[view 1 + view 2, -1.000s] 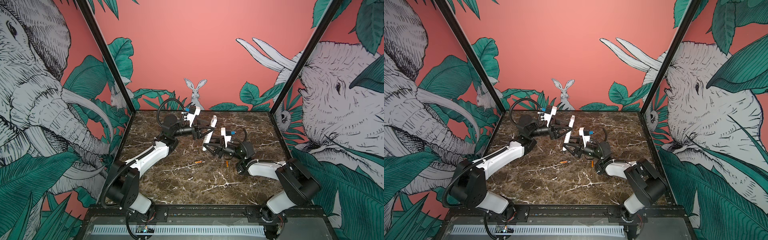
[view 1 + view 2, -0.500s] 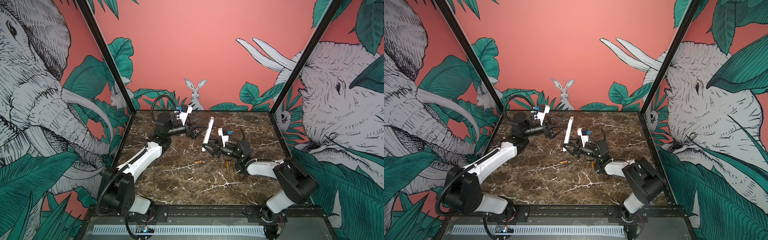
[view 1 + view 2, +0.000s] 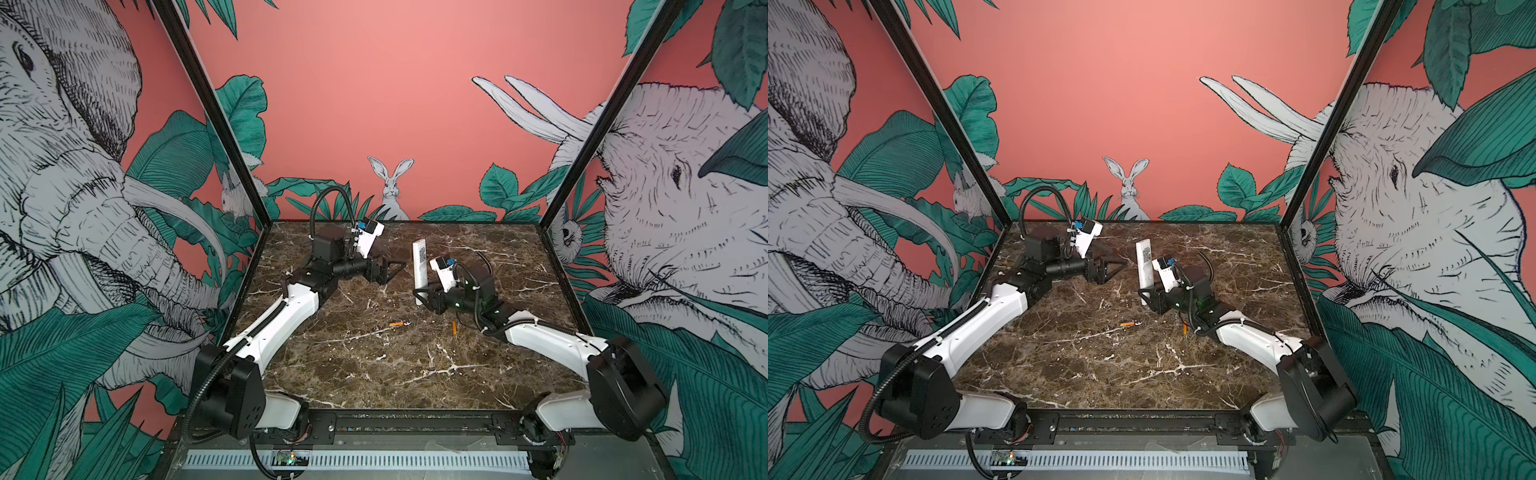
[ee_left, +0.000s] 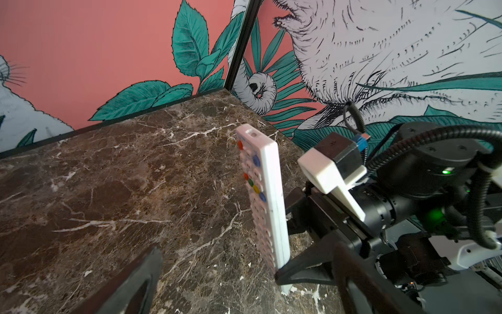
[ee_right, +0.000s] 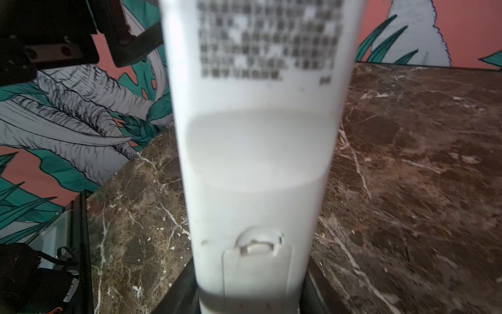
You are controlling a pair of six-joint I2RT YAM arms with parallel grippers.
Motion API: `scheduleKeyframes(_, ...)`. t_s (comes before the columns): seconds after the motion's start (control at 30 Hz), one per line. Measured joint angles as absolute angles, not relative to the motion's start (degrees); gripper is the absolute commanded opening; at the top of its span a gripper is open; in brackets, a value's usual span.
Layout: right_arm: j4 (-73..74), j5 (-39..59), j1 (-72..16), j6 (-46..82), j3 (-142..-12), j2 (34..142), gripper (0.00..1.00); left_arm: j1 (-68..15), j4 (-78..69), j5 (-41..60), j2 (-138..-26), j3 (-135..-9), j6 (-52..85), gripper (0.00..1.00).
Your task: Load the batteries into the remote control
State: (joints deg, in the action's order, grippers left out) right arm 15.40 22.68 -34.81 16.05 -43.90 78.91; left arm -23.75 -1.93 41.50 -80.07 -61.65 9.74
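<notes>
The remote control (image 3: 420, 266) (image 3: 1145, 266) is held upright above the middle of the table. My right gripper (image 3: 422, 297) (image 3: 1146, 297) is shut on its lower end. Its button face (image 4: 264, 195) turns toward my left gripper. Its plain back (image 5: 255, 163), with a closed cover and latch, faces the right wrist. My left gripper (image 3: 392, 270) (image 3: 1115, 268) is open and empty, a short way left of the remote. Two orange batteries lie on the table in both top views. One battery (image 3: 397, 323) (image 3: 1128, 323) is at the centre, the other battery (image 3: 454, 328) (image 3: 1184, 330) beside the right arm.
The brown marble table (image 3: 374, 374) is enclosed by painted walls at the back and both sides. Black corner posts (image 3: 582, 158) stand at the back corners. The left arm (image 3: 282, 320) and the right arm (image 3: 540, 336) reach in from the front rail.
My left gripper opened, let go of the remote's upper part and drew back to the left. The right gripper kept the remote upright.
</notes>
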Motion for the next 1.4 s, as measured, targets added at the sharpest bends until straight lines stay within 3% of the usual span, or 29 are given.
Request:
scheduleKeyframes(0.2,5.1,17.1,-37.3,12.7,-45.0,76.2,0.39,-27.5,-2.1,41.2,-85.7,-63.0,10.4,0.90)
scheduleKeyframes(0.5,-1.2,9.3,-41.6,9.8,-46.2,72.6,0.39,-30.8,-2.1,42.3,-91.1,-66.7,10.7,0.61)
scheduleKeyframes(0.77,-3.6,-2.9,-45.9,5.9,-47.2,72.2,0.37,-30.8,-2.6,44.5,-91.9,-67.3,11.7,0.54)
scheduleKeyframes(0.97,-3.6,-8.9,-47.4,3.9,-47.0,71.2,0.39,-30.8,-5.3,46.0,-93.4,-67.6,13.7,0.39)
scheduleKeyframes(1.13,-3.4,-10.4,-47.5,3.2,-47.0,71.0,0.46,-30.9,-7.1,47.2,-93.5,-67.6,15.8,0.29)
scheduleKeyframes(1.4,-0.7,-8.7,-47.7,3.4,-46.9,71.0,0.79,-30.9,-9.1,45.7,-93.6,-67.7,17.1,0.19)
